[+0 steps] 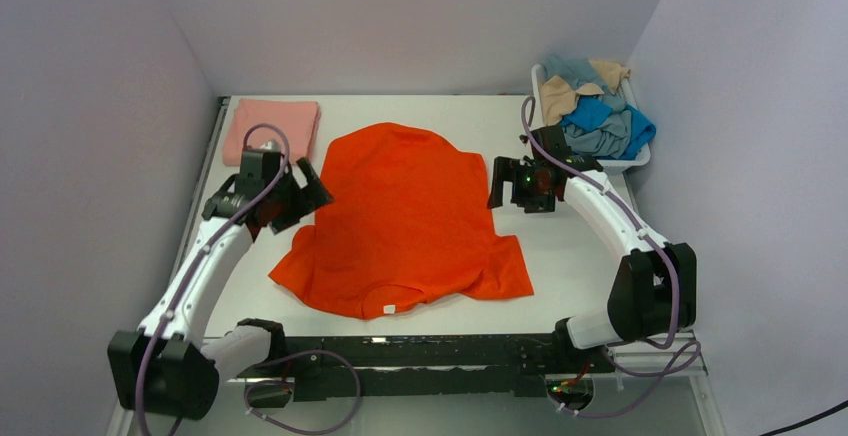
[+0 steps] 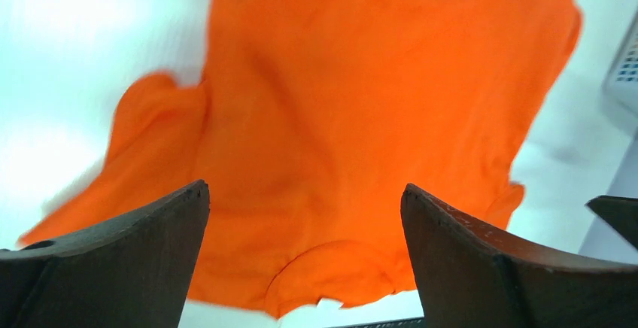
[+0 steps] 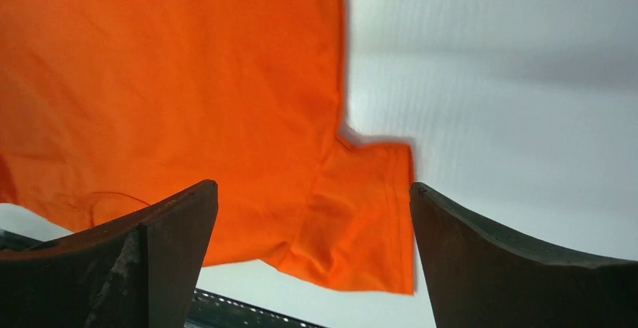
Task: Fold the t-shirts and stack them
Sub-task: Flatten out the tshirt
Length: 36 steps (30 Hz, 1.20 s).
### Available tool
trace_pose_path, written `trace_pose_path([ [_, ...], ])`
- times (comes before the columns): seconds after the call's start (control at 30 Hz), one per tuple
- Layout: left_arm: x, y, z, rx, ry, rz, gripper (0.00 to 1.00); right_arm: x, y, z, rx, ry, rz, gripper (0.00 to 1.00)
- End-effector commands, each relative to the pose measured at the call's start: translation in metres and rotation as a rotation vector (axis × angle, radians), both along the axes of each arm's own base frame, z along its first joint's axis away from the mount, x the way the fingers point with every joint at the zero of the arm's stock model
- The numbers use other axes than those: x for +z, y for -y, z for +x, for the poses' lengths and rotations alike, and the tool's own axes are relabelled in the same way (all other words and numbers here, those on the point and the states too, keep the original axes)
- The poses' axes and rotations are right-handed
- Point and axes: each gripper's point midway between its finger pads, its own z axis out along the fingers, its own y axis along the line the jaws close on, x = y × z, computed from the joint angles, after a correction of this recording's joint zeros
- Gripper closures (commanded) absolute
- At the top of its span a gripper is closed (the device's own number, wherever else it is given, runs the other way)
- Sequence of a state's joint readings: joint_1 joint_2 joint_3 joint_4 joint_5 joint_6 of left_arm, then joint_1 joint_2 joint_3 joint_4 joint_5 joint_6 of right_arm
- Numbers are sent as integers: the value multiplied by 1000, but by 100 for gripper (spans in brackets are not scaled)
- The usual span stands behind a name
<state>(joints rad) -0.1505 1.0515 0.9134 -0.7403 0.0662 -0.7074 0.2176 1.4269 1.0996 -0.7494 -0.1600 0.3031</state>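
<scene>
Pincers both hang released; left pincer [image 1: 308,204] and right pincer [image 1: 514,192] flank the orange t-shirt [image 1: 410,218] spread flat mid-frame on the bench [image 1: 562,278], seemingly so each can lift a side.

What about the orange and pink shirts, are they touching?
Apart. The top view shows bare table between the orange shirt and the pink shirt.

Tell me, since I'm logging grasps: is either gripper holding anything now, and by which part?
Nothing is held. The left gripper and the right gripper both hang open at the sides of the orange t-shirt, which lies spread on the table.
</scene>
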Motion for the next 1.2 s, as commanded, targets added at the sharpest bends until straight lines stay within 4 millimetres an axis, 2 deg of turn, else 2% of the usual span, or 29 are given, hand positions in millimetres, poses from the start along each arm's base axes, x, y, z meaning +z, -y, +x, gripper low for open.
trace_pose_path([
  [0.0, 23, 34, 74, -175, 183, -61, 1, 14, -49, 26, 117, 85, 138, 0],
  [0.13, -3, 56, 124, -267, 134, -77, 1, -26, -97, 19, 246, -8, 98, 0],
  [0.23, -31, 66, 148, -305, 57, -53, 1, -56, -106, 13, 230, -117, 76, 0],
  [0.3, -52, 72, 152, -327, 16, -58, 0, -72, -106, 15, 197, -145, 69, 0],
  [0.4, -83, 77, 147, -346, -55, -70, 1, -92, -103, 29, 156, -183, 41, 0],
  [0.47, -100, 79, 135, -353, -105, -82, 1, -100, -98, 48, 113, -186, 32, 0],
  [0.6, -132, 85, 96, -381, -219, -101, 1, -106, -87, 104, 40, -153, 31, 0],
  [0.67, -143, 88, 70, -396, -285, -109, 1, -106, -91, 136, 55, -108, 45, 0],
  [0.77, -142, 112, 32, -483, -332, -168, 1, -109, -108, 187, 105, -39, 82, 0],
  [0.83, -128, 145, 20, -580, -290, -246, 1, -117, -123, 225, 132, 28, 112, 0],
  [0.9, -110, 184, 14, -705, -242, -311, 1, -100, -145, 269, 180, 152, 176, 0],
  [0.97, -97, 224, 19, -824, -205, -331, 1, -78, -170, 295, 245, 259, 276, 0],
  [1.03, -91, 258, 20, -918, -192, -347, 1, -59, -189, 311, 279, 363, 370, 0],
  [1.1, -82, 283, 23, -982, -170, -352, 1, -45, -203, 315, 304, 426, 445, 0],
  [1.17, -70, 289, 26, -1000, -125, -307, 1, -31, -211, 312, 355, 460, 453, 0],
])
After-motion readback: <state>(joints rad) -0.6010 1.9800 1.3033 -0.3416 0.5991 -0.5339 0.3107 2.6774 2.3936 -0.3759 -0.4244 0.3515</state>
